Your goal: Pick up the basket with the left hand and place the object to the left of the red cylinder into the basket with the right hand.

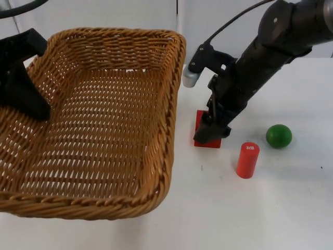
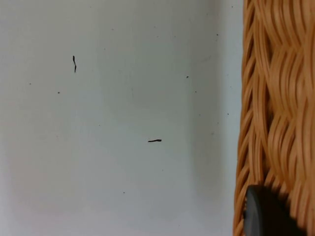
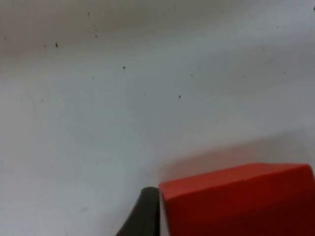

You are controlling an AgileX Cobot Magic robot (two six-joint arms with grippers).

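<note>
Open table lies in front of the cylinder and ball. The basket wall stands just left of the red block; right pincer covers it.

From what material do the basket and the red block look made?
The basket looks like woven wicker or rattan, tan with a light sheen: interlaced strands and a braided rim show. The red block at the right gripper has flat, matte, evenly coloured faces and crisp edges; probably painted wood, possibly plastic.
</note>
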